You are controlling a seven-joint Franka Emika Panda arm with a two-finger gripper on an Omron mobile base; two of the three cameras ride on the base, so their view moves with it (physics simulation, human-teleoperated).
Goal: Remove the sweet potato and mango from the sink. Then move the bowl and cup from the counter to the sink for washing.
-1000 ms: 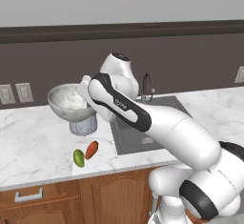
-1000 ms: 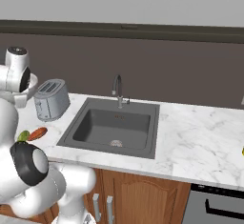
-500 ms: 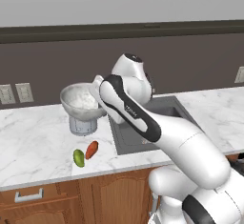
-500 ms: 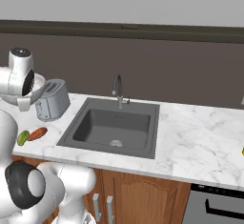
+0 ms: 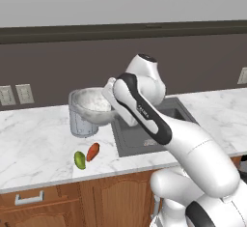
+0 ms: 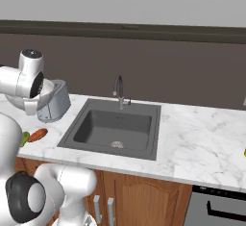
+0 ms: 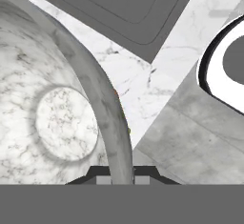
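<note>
Bowl (image 5: 95, 106), rim clamped between gripper (image 7: 120, 173) jaws, held in front of toaster (image 5: 83, 123) beside sink (image 6: 115, 130); best kept level, carried clear of faucet (image 6: 118, 91), lowered gently into basin.

White glossy arm (image 5: 193, 148) is showing rounded segments, dark grey joint bands, black round cap at lower left of right base view.

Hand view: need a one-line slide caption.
Gripper shut on the rim of the marbled bowl, carried above the white marble counter with the dark sink ahead.
</note>
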